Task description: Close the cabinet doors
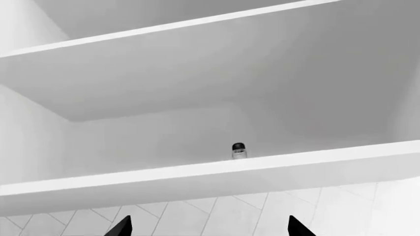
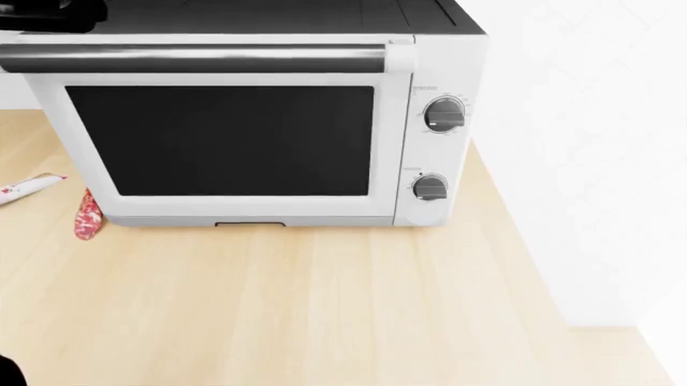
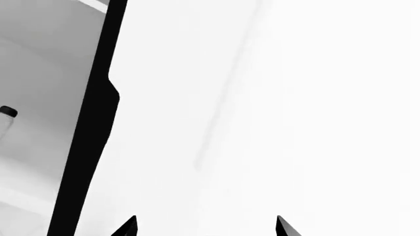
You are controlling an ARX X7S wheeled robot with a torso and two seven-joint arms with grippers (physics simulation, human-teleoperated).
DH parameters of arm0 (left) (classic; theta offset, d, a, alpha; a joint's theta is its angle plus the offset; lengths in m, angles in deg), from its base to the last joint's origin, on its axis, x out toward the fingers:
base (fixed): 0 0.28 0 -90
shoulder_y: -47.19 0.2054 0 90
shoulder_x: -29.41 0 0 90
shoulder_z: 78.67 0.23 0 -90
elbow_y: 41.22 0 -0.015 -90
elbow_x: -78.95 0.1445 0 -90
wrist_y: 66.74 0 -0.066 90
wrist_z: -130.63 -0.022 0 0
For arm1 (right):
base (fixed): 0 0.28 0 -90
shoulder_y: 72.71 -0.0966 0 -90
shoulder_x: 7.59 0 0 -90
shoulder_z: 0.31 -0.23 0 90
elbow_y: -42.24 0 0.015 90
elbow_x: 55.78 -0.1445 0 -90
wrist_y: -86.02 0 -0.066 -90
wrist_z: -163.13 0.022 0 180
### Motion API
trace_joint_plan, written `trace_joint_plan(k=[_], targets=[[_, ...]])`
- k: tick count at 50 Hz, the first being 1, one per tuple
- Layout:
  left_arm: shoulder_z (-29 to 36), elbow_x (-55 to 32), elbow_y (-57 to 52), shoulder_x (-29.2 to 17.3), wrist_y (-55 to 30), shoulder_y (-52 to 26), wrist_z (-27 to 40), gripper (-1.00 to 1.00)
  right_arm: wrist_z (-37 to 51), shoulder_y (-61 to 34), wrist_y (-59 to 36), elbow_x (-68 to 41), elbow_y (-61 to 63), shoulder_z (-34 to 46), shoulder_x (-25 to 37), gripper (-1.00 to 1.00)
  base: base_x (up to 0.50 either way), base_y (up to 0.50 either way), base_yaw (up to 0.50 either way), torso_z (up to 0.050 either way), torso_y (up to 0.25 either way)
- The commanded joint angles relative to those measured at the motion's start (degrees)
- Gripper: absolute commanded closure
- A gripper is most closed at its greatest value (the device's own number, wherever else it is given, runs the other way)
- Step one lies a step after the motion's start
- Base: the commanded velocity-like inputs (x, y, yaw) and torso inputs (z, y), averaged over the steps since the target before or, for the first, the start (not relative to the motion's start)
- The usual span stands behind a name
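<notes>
In the left wrist view the cabinet stands open, and no door shows there. Its white lower shelf (image 1: 196,179) carries a small dark-capped jar (image 1: 239,150), with a second shelf (image 1: 164,54) above. My left gripper (image 1: 205,228) is open below the lower shelf, holding nothing. The right wrist view is filled by a white cabinet door (image 3: 276,98) seen close up. The door's dark edge (image 3: 92,147) runs along one side, and the cabinet interior shows beyond it. My right gripper (image 3: 204,227) is open and faces the door panel. Part of my left gripper appears in the head view.
A white toaster oven (image 2: 247,129) with two knobs (image 2: 445,114) stands on the wooden counter (image 2: 322,305). A red-patterned object (image 2: 87,217) and a white tube (image 2: 27,189) lie at its left. A white wall (image 2: 601,161) bounds the counter on the right. Tiled wall (image 1: 262,211) shows under the cabinet.
</notes>
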Motion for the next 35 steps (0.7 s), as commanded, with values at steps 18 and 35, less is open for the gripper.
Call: trace_joint_plan(k=[18,35], targets=[[-0.6,-0.46,0.44,-1.66,2.23,1.62,0.48,-1.0,2.0,-1.6,0.52,12.54,-8.02,-6.73,-10.25,-1.0,0.0,0.0,0.0,0.004,0.0],[-2.24,-3.33,0.5,-2.36,1.94,1.08,1.95,-1.0,-2.85,2.57,6.17,7.7,-15.05,-10.65,-15.64,-1.0,0.0,0.0,0.0,0.0,0.0]])
